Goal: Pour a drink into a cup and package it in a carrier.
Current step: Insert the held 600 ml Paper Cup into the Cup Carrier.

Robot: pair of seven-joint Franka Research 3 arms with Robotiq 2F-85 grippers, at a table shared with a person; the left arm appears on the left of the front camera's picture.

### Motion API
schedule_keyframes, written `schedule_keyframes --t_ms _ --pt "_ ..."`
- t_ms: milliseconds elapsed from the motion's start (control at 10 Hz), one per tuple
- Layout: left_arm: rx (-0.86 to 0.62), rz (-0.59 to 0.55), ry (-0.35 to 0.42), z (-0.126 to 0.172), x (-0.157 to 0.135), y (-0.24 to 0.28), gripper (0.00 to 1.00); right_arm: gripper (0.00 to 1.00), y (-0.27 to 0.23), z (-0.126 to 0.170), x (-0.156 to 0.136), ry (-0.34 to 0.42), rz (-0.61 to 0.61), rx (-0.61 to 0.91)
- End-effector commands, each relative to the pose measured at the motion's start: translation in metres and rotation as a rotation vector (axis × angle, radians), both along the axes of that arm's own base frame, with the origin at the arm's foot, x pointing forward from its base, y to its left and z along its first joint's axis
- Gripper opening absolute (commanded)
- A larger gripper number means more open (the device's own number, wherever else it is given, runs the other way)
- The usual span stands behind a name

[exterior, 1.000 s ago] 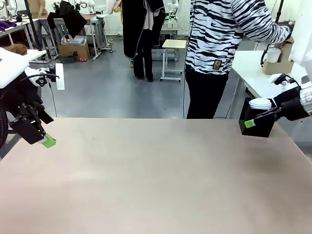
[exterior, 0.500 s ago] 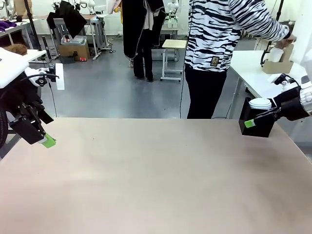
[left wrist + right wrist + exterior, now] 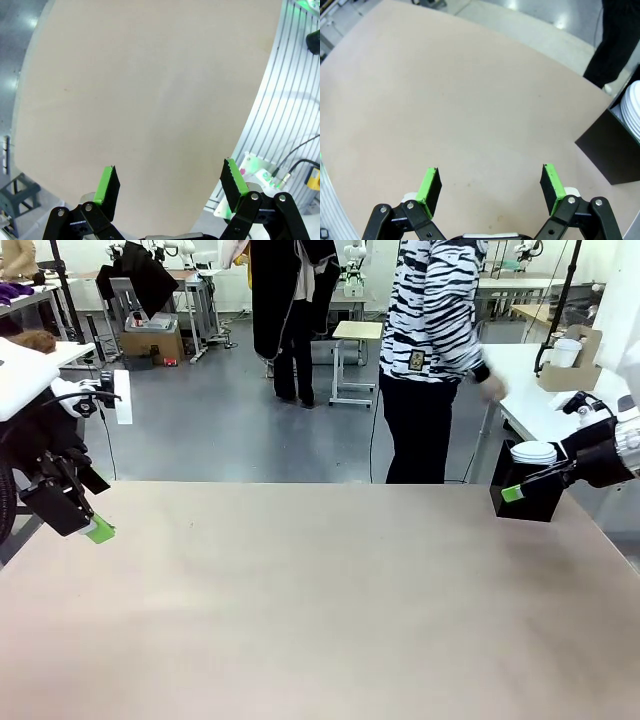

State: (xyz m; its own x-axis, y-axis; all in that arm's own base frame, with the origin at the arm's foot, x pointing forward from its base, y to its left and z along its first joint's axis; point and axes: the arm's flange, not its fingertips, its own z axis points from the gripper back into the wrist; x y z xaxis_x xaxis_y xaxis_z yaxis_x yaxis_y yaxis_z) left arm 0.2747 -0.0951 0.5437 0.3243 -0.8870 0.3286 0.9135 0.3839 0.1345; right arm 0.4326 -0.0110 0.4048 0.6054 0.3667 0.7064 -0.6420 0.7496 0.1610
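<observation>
My left gripper [image 3: 92, 528] hangs open over the table's left edge, and the left wrist view shows its green pads [image 3: 108, 181] wide apart above bare tabletop. My right gripper [image 3: 520, 490] is open at the far right, beside a black open-topped box [image 3: 527, 502] with a white stack [image 3: 534, 452] of cups or lids in it; I cannot tell which. In the right wrist view the right gripper [image 3: 490, 176] holds nothing, with that black box [image 3: 615, 152] off to the right. The drink and the carrier are out of view.
A person in a black-and-white striped top [image 3: 432, 310] stands beyond the far edge, one hand [image 3: 492, 388] hanging by a white side table [image 3: 525, 390]. That table carries a cardboard box [image 3: 575, 368] with a white cup [image 3: 562, 352]. The beige table [image 3: 320, 610] is bare except for the black box.
The person has drawn their arm back from the cardboard box on the side table and turned toward my table. Both arms and grippers have stayed where they were.
</observation>
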Motion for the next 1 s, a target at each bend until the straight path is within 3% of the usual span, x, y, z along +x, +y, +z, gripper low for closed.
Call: schedule_keyframes --t_ms 0,900 --pt "0.005 -0.006 0.002 -0.0010 -0.0001 0.0010 1.00 1.00 -0.0014 0.0011 0.0039 -0.007 0.019 -0.001" --pt "0.005 -0.006 0.002 -0.0010 -0.0001 0.0010 1.00 1.00 -0.0014 0.0011 0.0039 -0.007 0.019 -0.001"
